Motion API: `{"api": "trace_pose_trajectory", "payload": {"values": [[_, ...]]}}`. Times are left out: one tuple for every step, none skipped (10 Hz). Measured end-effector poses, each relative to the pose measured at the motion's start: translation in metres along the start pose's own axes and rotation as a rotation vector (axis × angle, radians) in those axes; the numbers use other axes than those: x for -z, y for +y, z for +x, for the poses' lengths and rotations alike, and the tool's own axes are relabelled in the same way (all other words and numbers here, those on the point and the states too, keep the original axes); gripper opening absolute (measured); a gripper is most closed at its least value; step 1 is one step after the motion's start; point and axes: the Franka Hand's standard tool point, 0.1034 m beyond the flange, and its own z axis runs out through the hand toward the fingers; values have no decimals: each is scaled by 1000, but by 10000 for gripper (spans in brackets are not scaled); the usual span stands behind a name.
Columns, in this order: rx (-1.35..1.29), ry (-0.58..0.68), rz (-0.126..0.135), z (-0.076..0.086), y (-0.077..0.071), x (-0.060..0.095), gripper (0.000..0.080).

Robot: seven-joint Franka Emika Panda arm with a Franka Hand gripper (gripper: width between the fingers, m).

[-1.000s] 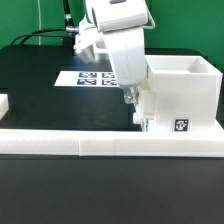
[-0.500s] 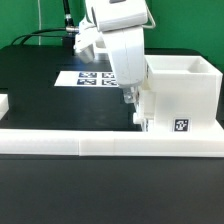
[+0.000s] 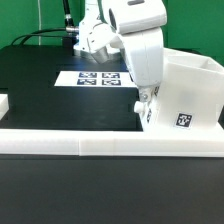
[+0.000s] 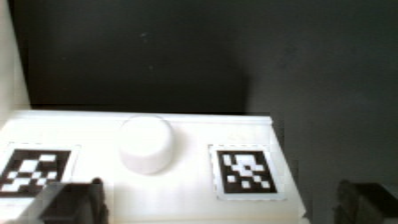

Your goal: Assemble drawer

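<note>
Marker board [image 3: 97,78] flat on black table [image 3: 40,90]; low white border wall [image 3: 80,143] along near edge.

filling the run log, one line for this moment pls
gripper: at drawer housing | housing: tilted, by border wall | grip: cannot tell

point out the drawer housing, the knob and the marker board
drawer housing [image 3: 190,95], exterior view, tagged front wall
knob [image 4: 146,143], wrist view, middle of its rounded top
marker board [image 3: 92,77], exterior view, its printed tags

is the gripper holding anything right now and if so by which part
Apparently yes: the gripper has the white box tilted off the table, held at its near edge; the contact itself isn't clearly visible.
</note>
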Motion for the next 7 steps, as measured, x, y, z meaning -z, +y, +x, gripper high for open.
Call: {"api": "trace_pose_trajectory", "payload": {"values": [[-6, -2, 0, -4, 0, 0, 649], [-14, -6, 0, -14, -1, 1, 649], [-30, -13, 2, -27, -2, 3, 649], [-28, -30, 2, -36, -2, 7, 649], [-29, -43, -14, -41, 0, 14, 649], [-28, -63, -90, -44, 6, 26, 649], [-24, -82, -186, -44, 3, 32, 649]]}}
